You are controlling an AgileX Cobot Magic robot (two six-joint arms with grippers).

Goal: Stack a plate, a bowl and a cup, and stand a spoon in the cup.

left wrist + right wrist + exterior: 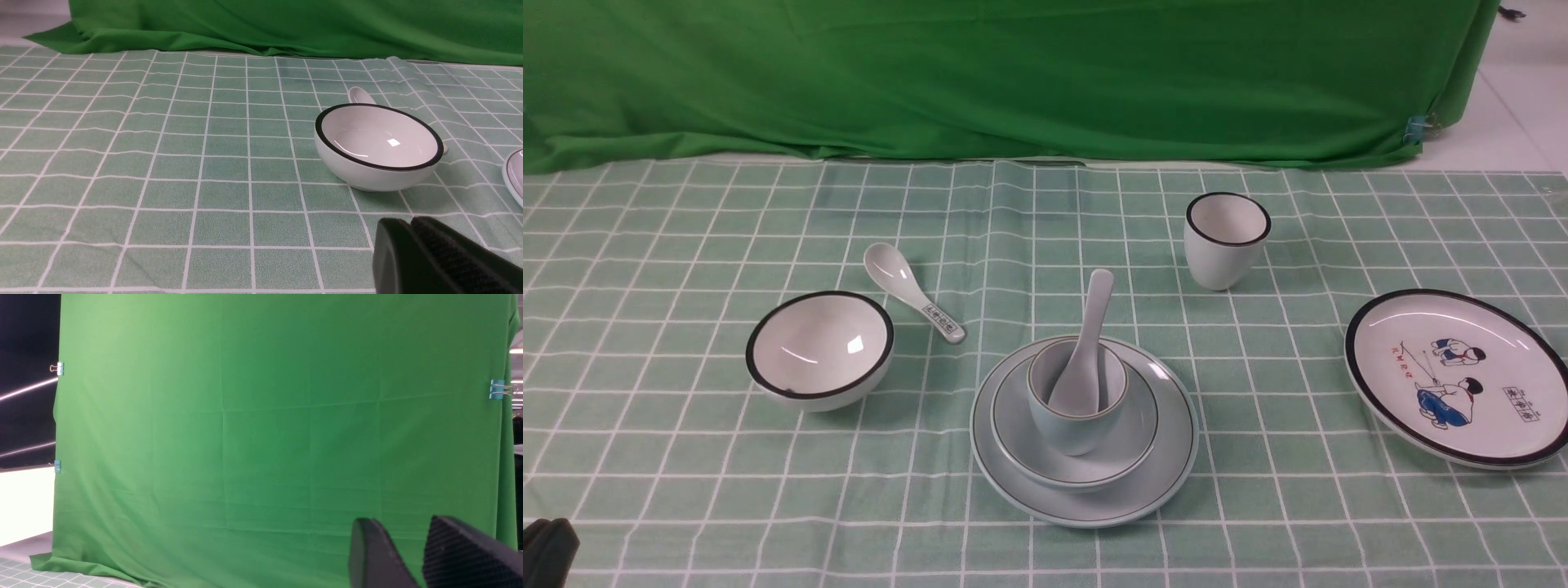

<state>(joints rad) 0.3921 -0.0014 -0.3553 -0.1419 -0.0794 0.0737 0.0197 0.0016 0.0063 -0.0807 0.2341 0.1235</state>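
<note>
The pale blue-grey plate (1172, 457) lies at the middle front of the table. The shallow bowl (1131, 445) sits on it, and the pale blue cup (1078, 429) sits in the bowl. The plain white spoon (1088, 347) stands in the cup, its handle leaning back and to the right. My left gripper (547, 549) shows only as a dark tip at the front left corner. In the left wrist view it (410, 221) is shut and empty, low over the cloth, and the plate's edge (515, 175) shows there. My right gripper (402, 522) is open and empty, raised and facing the green backdrop.
A deeper white bowl with a black rim (819, 349) stands left of the stack and also shows in the left wrist view (378, 145). A patterned spoon (913, 302) lies behind it. A white black-rimmed cup (1226, 238) stands back right. A cartoon plate (1458, 376) lies far right.
</note>
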